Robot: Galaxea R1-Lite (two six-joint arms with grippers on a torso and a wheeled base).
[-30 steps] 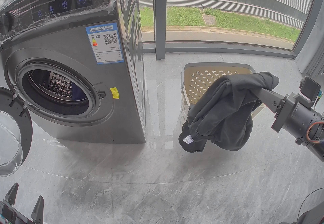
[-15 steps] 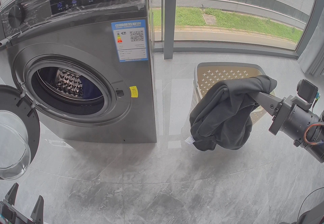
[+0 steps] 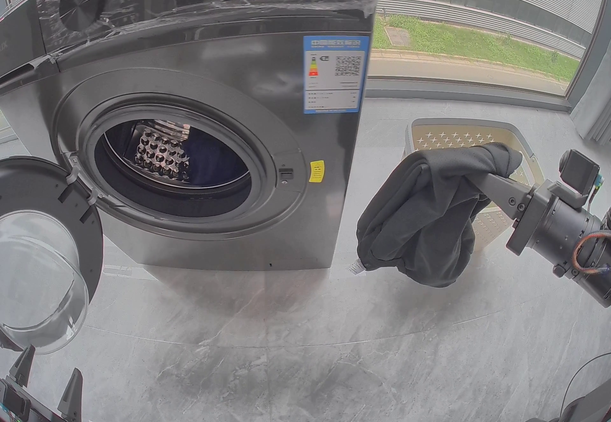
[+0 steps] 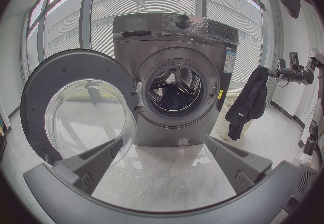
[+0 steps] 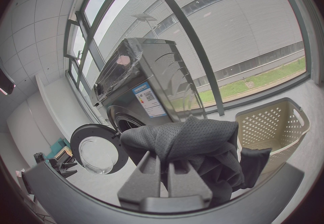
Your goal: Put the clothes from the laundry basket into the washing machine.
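Right gripper (image 3: 491, 183) clamped on dark garment (image 3: 417, 223); long axis vertical, free end down, near laundry basket (image 3: 445, 127). Left gripper (image 4: 161, 142) spread wide, empty.

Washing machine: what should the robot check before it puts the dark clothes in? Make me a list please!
1. The door of the washing machine is swung open: ok.
2. The drum opening has room, with some dark cloth lying inside: ok.
3. The right gripper is shut on the dark garment: ok.
4. The garment hangs off the floor: looks ok in the left wrist view.
5. The garment is lined up with the opening: not ok. It hangs by the laundry basket, off to the machine's side.
6. The left gripper is open, low and out of the way: ok.
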